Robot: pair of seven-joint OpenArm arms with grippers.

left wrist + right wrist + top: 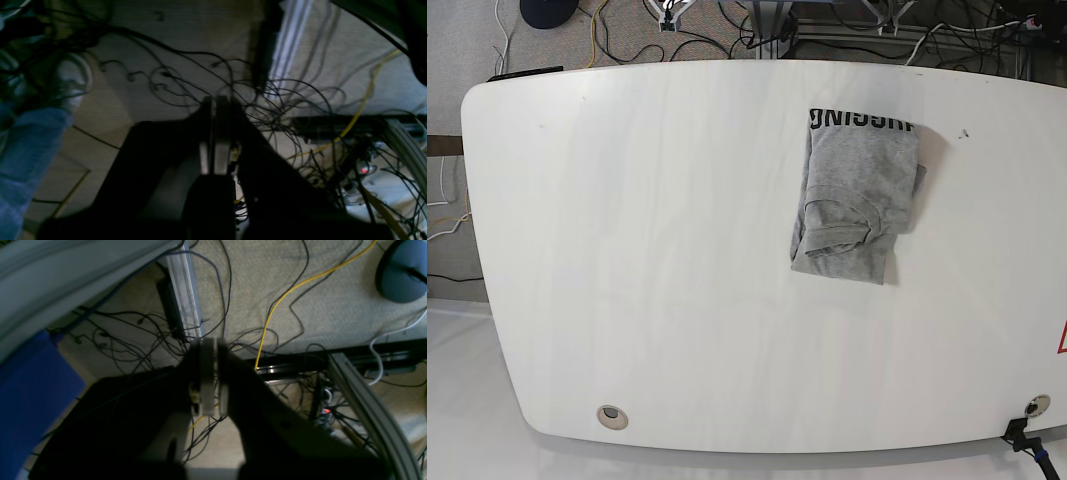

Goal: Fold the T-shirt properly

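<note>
In the base view, the folded T-shirt [862,170] lay on the table [647,250] at six o'clock from the nearer left pincer [888,27], long axis roughly twelve-to-six, that pincer's fingers narrowed together, empty.

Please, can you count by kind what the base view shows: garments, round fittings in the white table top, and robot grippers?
Heather-grey cotton T-shirt: 1
Round table fittings (near-left, near-right): 2
Robot grippers (right gripper, left gripper): 2
Total: 5
</note>
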